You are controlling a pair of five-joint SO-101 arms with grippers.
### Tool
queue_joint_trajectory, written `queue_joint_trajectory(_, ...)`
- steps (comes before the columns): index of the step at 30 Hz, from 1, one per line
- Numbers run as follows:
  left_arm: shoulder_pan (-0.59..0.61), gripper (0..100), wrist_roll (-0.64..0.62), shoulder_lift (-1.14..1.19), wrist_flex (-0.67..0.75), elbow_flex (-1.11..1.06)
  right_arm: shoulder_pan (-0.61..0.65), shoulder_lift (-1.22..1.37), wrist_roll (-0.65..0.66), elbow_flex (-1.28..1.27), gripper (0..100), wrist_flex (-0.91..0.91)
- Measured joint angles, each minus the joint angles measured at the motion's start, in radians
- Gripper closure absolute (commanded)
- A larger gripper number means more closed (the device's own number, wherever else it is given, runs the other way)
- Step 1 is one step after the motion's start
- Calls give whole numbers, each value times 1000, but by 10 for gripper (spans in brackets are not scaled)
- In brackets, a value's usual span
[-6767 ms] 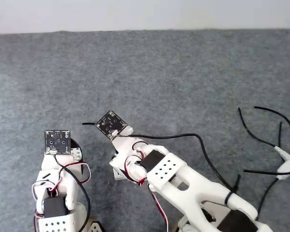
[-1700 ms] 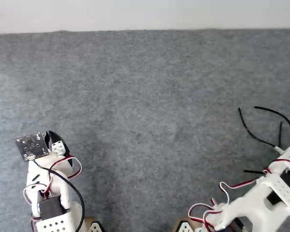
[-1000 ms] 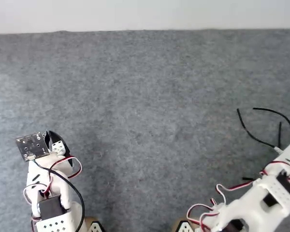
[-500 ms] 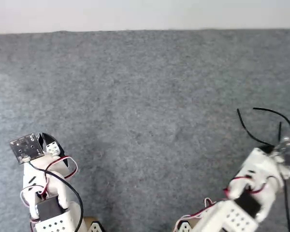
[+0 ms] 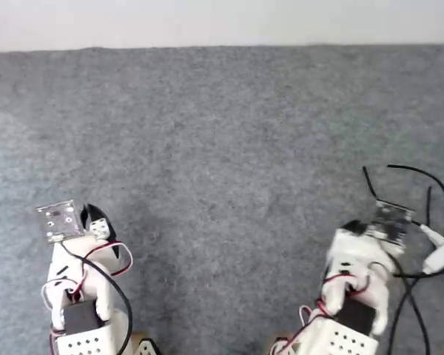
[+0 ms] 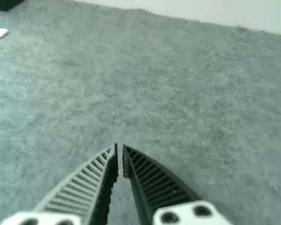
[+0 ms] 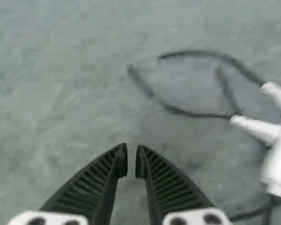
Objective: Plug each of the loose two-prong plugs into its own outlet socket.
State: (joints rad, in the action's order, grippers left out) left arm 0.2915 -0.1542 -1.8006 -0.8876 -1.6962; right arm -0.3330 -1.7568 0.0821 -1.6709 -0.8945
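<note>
The left gripper [image 6: 120, 149] has its jaws nearly together with nothing between them, over bare grey mat [image 5: 229, 148]. The task's things are well apart from it, across the table on its right. The right gripper [image 7: 131, 150] is likewise almost closed and empty. The white plug pieces [image 5: 440, 255] lie near it, ahead and off to its right by the table's edge, and their black cables [image 5: 399, 174] loop out beyond its tips. I cannot tell which piece is plug and which is socket. The nearest tapered piece [image 7: 257, 129] appears to lie slantwise across the gripper's line of reach. The right arm is much the nearer, so it would likely have to open and swing rightward.
</note>
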Motion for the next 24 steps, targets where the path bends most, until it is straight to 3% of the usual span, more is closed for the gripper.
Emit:
queue_joint_trajectory(6,-104,985,0,0,-172,0,206,-38,0,0,958,-245)
queue_joint_trajectory(12,-170,985,0,0,-253,0,359,-40,0,0,958,-400)
queue_joint_trajectory(17,-183,987,0,0,-358,0,387,-40,0,0,958,-410)
queue_joint_trajectory(24,-195,987,0,0,-370,0,393,-43,0,0,958,-410)
